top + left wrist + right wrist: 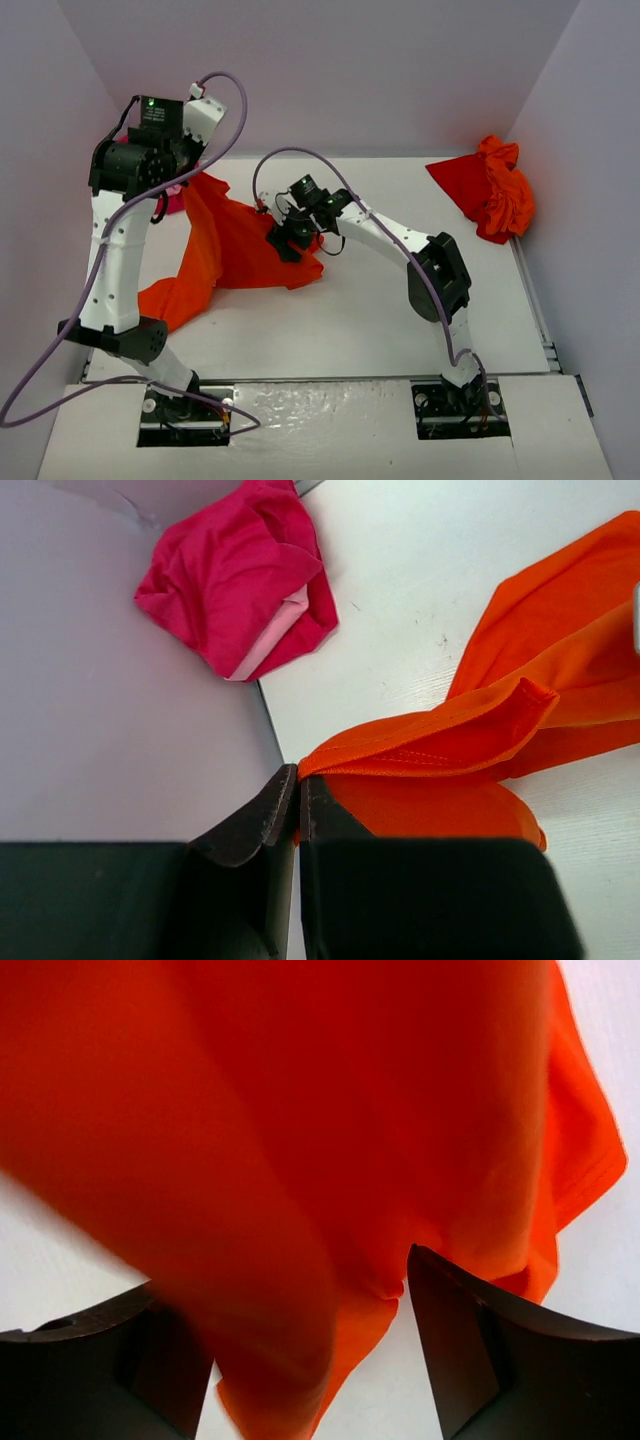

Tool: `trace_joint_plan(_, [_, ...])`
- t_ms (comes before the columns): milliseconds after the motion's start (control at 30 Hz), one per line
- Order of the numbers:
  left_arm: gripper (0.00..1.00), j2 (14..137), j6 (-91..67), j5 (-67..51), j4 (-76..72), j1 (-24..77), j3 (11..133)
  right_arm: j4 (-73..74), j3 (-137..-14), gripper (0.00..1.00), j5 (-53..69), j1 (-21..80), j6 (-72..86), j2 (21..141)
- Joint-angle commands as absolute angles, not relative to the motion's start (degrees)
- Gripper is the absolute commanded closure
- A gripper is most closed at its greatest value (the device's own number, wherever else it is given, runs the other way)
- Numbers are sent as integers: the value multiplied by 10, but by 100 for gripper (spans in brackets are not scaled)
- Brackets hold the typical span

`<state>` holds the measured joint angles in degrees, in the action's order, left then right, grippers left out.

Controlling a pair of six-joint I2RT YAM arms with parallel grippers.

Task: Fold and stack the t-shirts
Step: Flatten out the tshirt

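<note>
So the left claw [298,800] is pressed tight on the stitched hem of the bright orange cloth t-shirt [480,730], pinching it right at the tips. It holds that edge up off the white tabletop [350,320]. My read is that's on purpose: lifting one edge lets the rest of the shirt drape down and away from the claw, so it opens out instead of sitting in a lump.

The right claw [285,1280] is spread, with a hanging fold of the same orange shirt between its two fingers [470,1340], not clamped as far as I can see. Looks to me like it's lining up a second grab on the low side, so the two arms can stretch the shirt flat before any folding.

Other shirts: a crumpled magenta pink t-shirt [235,580] lies beyond the left claw, against the wall [120,730] and apart from the orange one. A bunched red and orange pile of shirts [490,190] sits well off to the right of the right claw. Nothing is folded or stacked yet, so I'd say early days.
</note>
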<state>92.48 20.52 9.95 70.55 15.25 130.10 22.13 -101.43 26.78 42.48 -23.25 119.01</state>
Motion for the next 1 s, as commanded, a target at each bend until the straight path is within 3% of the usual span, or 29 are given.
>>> trace_joint_plan(0, [100,879,219,133,722,148,1351,219,-1055,35,263,429,-247,1211])
trace_joint_plan(100, [100,867,220,154,722,146,1375,221,-1072,45,260,429,-243,1238])
trace_joint_plan(233, [100,854,229,185,721,127,1413,221,-1049,46,235,421,-258,1237])
trace_joint_plan(400, [100,832,242,193,720,91,1429,221,-1009,58,202,386,-273,1195])
trace_joint_plan(533, [100,814,244,197,707,81,1394,221,-1004,78,153,339,-279,1155])
trace_joint_plan(600, [100,812,241,194,703,81,1390,220,-1016,93,134,320,-278,1142])
trace_joint_plan(700, [100,813,236,186,703,81,1390,219,-1022,100,139,301,-279,1114])
trace_joint_plan(800, [100,813,233,181,703,81,1384,215,-1014,96,158,301,-274,1100])
trace_joint_plan(833, [100,811,231,181,702,81,1379,215,-1013,88,163,302,-269,1100])
trace_joint_plan(900, [100,807,232,178,703,81,1369,216,-1013,57,188,303,-260,1105])
trace_joint_plan(933, [100,805,231,177,702,81,1362,216,-1013,49,197,305,-256,1107])
trace_joint_plan(967, [100,802,229,176,700,81,1354,215,-1012,48,208,307,-252,1108])
